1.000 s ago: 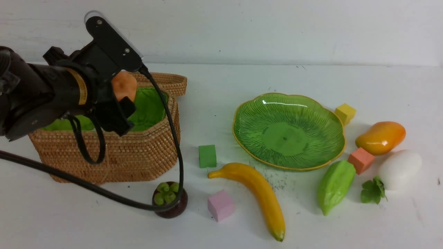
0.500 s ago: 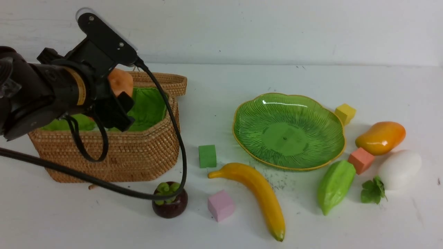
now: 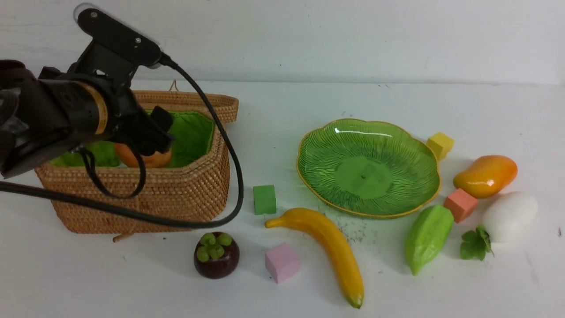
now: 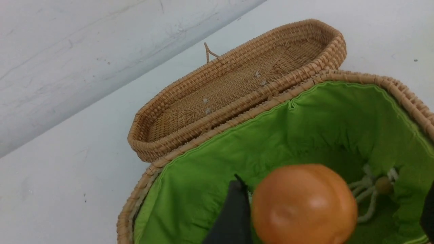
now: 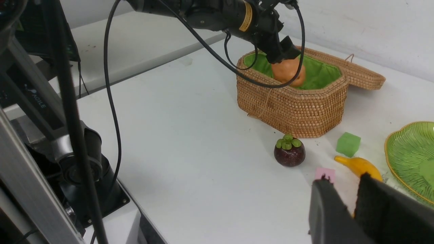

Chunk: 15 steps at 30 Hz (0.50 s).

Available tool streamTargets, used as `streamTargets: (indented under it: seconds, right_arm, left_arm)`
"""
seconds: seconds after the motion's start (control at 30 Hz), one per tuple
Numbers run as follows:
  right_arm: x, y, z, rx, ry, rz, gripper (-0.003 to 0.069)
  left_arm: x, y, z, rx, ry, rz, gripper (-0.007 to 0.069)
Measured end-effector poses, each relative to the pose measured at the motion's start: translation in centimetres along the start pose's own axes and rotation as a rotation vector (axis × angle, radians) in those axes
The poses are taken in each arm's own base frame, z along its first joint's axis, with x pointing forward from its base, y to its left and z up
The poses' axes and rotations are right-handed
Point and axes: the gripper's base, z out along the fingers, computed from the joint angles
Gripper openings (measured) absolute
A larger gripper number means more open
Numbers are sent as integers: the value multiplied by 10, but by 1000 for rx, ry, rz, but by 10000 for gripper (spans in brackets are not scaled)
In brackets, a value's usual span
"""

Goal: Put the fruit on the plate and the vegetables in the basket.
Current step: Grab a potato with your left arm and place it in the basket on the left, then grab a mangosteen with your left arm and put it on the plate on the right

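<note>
Your left pincer (image 4: 330, 198) stands wide apart over the basket (image 3: 194, 190), with the potato (image 4: 303, 206) within its green lining. Your right pincer (image 5: 345, 179) is narrowly apart, holding nothing. On the surface (image 3: 154, 282), the banana (image 3: 329, 240) lies between you and the plate (image 3: 364, 176).

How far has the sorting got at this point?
Early stage. Done, or just being finished: the potato is down within the mouth of the basket, between the open fingers of the left end effector, so apparently released. In hand: nothing visible. Left: the green ridged vegetable and white radish lie outside the basket; banana, mangosteen and mango are off the bare plate.
</note>
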Motion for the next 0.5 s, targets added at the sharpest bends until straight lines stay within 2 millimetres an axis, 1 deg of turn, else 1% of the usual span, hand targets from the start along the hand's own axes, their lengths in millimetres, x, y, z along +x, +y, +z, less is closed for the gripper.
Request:
streamTargets:
  seconds: [0.13, 0.23, 0.33, 0.4, 0.43, 0.47, 0.5]
  right_arm:
    - [0, 0, 0, 0, 0, 0, 144]
    - [0, 0, 0, 0, 0, 0, 144]
    - [0, 0, 0, 0, 0, 0, 142]
    - [0, 0, 0, 0, 0, 0, 141]
    - [0, 0, 0, 0, 0, 0, 141]
    - [0, 0, 0, 0, 0, 0, 141]
    - [0, 0, 0, 0, 0, 0, 141]
  left_arm:
    - [-1, 1, 0, -13, -8, 7, 664]
    - [-2, 1, 0, -8, -23, 6, 640]
    - [-3, 0, 0, 1, -35, -6, 595]
    - [-3, -1, 0, 8, -35, -57, 556]
    - [-3, -1, 0, 8, -35, -57, 552]
    - [-2, 0, 0, 2, -17, -101, 524]
    - [-1, 0, 0, 1, -14, -108, 517]
